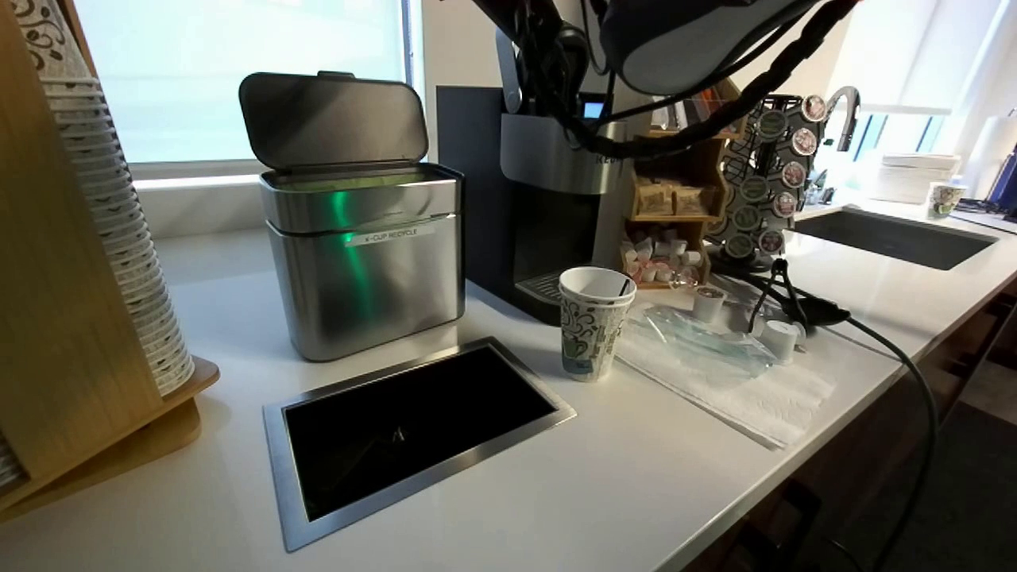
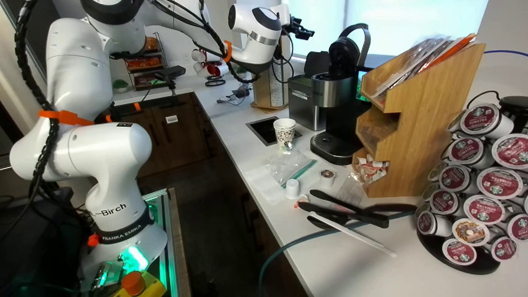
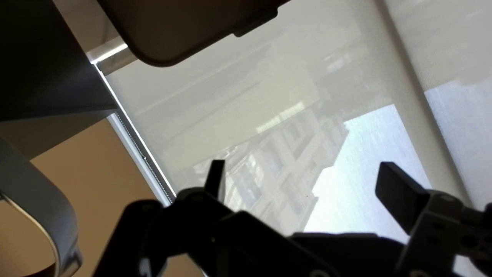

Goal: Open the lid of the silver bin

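Note:
The silver bin point(image 1: 369, 278) stands on the counter beside the coffee machine, a "K-CUP RECYCLE" label on its front. Its lid point(image 1: 338, 123) is hinged up, standing nearly upright at the back of the bin, so the top is uncovered. In another exterior view the lid point(image 2: 317, 63) shows as a dark shape behind the bin point(image 2: 300, 107). My gripper point(image 2: 307, 34) hangs in the air higher than the lid, apart from it. In the wrist view the gripper point(image 3: 301, 173) is open, with only window behind the gap; part of the lid point(image 3: 184, 27) appears at the top.
The coffee machine point(image 1: 552, 155) rises close to the bin, its raised handle point(image 3: 50, 204) near my wrist. Before the bin lie a metal-framed counter opening point(image 1: 288, 477) and stacked paper cups point(image 1: 588, 342). A wooden cup holder point(image 1: 79, 262) stands on the bin's far side from the machine.

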Controlling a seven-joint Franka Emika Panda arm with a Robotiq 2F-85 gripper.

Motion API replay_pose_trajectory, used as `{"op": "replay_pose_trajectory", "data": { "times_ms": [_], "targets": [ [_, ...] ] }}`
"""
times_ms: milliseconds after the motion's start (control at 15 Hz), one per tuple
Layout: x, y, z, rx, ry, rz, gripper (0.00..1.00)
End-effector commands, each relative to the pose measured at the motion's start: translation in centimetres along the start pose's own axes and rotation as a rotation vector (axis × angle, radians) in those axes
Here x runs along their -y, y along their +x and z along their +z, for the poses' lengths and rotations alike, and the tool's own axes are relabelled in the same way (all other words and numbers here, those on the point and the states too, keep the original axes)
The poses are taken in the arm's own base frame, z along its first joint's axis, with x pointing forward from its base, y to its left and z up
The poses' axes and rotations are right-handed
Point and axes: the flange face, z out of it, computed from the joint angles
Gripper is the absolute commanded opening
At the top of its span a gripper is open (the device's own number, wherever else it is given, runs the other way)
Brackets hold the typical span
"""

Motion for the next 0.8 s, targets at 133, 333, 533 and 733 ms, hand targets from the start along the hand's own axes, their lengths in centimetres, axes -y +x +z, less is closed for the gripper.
{"op": "replay_pose_trajectory", "data": {
  "times_ms": [133,333,533,733],
  "targets": [
    [1.7,-0.7,-3.2,0.033,0.078,-0.126,1.0],
    [2.3,-1.7,-6.3,0.043,0.098,-0.202,1.0],
    [1.7,-2.8,-8.6,0.055,0.032,-0.248,1.0],
    [2.1,-2.3,-8.8,0.016,0.036,-0.238,1.0]
  ]
}}
